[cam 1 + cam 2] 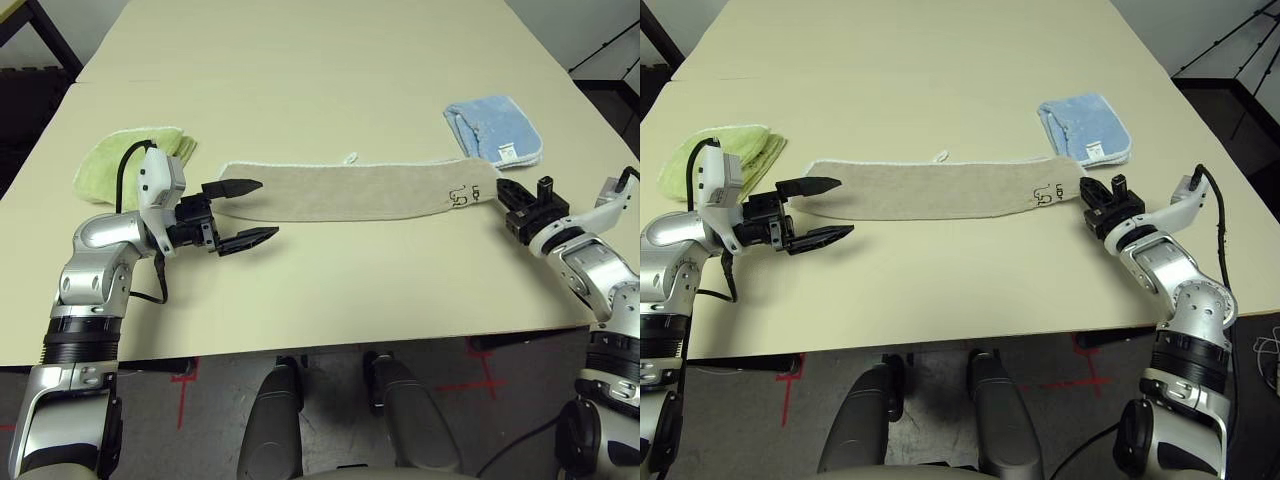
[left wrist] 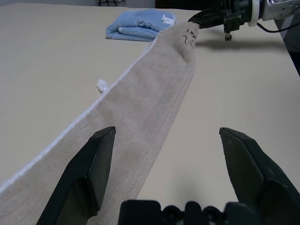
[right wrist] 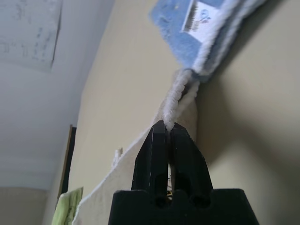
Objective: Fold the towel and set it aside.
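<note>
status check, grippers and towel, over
Left gripper open at the towel's left end, nothing held. Right gripper shut on towel's right end. Towel folded lengthwise into a strip, right end lifted off table. Nothing in the way.

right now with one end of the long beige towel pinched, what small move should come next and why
Probably carry the pinched end of the long beige terry towel inward with the right gripper to fold it. The left gripper's black fingers stand wide open at the free end, gripping nothing, while the right gripper is shut on the logo end beside the folded light blue towel. One held end is likely enough for folding.
</note>
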You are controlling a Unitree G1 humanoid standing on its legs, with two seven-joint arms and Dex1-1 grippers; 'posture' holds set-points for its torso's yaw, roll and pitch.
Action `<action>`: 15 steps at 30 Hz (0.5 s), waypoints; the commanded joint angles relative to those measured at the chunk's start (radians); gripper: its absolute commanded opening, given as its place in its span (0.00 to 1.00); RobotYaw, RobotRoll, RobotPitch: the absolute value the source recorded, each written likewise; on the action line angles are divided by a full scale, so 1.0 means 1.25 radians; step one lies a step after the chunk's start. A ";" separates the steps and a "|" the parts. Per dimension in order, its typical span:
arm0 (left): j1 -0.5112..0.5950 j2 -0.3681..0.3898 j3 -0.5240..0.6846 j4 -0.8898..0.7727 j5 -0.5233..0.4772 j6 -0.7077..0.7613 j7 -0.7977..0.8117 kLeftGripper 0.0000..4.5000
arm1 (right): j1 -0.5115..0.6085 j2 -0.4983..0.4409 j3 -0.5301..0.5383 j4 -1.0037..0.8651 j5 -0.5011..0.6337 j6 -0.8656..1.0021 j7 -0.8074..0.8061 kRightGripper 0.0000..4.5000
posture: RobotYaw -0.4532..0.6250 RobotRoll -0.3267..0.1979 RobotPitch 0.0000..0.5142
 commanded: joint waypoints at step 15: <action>0.021 0.008 -0.013 -0.002 0.007 -0.006 -0.021 1.00 | -0.044 -0.057 0.190 -0.137 -0.058 0.180 0.192 0.01 | 0.42 0.62 0.35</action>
